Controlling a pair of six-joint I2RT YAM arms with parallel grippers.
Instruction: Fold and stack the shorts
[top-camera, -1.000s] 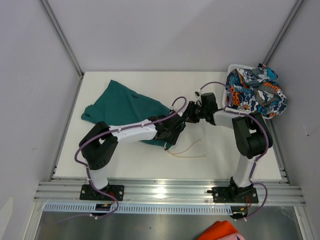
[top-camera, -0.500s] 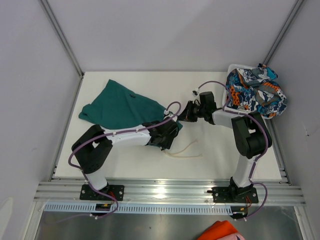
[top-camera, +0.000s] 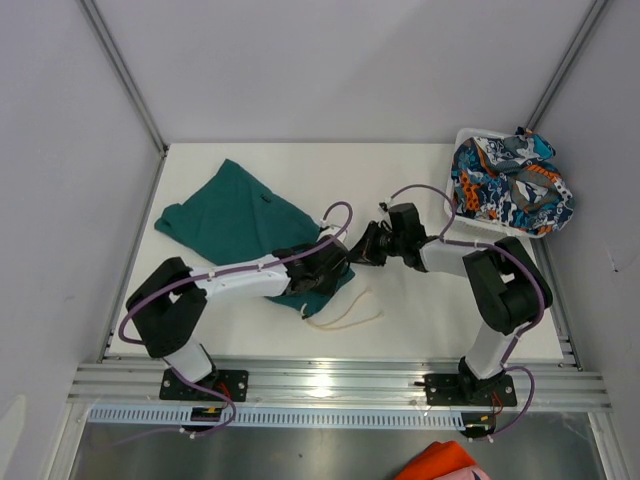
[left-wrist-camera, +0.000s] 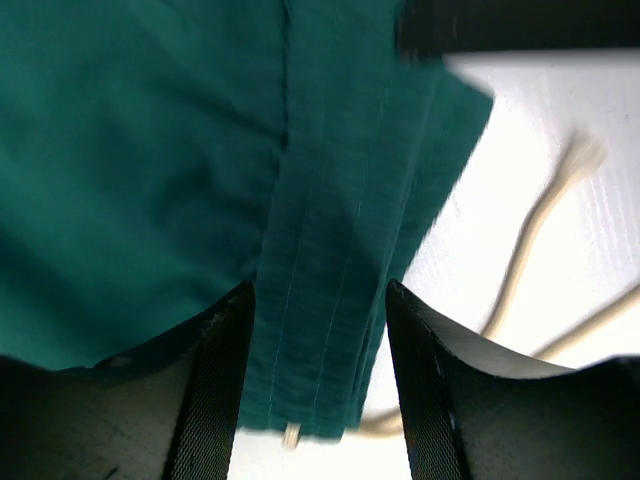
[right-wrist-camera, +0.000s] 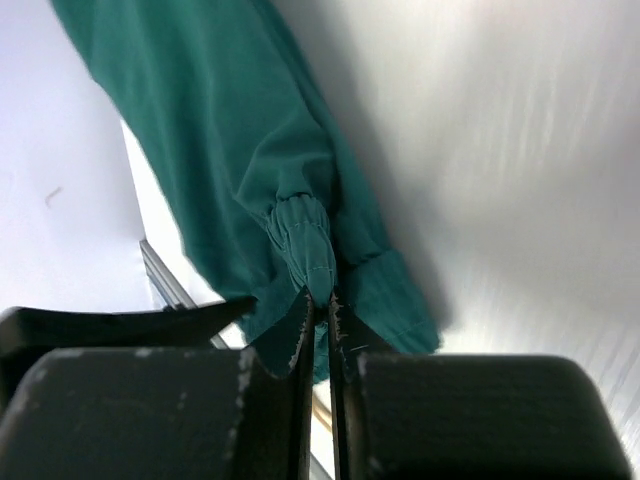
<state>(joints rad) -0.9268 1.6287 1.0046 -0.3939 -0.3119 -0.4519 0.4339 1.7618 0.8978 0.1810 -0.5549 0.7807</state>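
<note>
The dark teal-green shorts (top-camera: 235, 220) lie spread on the left half of the white table, their pale drawstring (top-camera: 350, 318) trailing to the right. In the right wrist view my right gripper (right-wrist-camera: 318, 305) is shut on a pinched fold of the teal shorts (right-wrist-camera: 220, 130); from above it (top-camera: 362, 248) sits at their right corner. My left gripper (left-wrist-camera: 320, 400) stands open, its fingers (left-wrist-camera: 215, 390) straddling the ribbed waistband (left-wrist-camera: 330, 300) without visibly pressing it. From above it (top-camera: 315, 290) is over the shorts' near right edge. The printed shorts (top-camera: 510, 185) lie heaped in the basket.
The white mesh basket (top-camera: 466, 133) stands at the back right corner of the table. A plain orange cloth (top-camera: 445, 462) lies below the table's front rail (top-camera: 330, 385). Grey walls close in both sides, and the two arms nearly touch mid-table.
My right gripper has shut on the teal fabric. Both grippers have moved left, the right one also toward the near edge, dragging the shorts' right corner and drawstring along. The left jaws have narrowed slightly.
</note>
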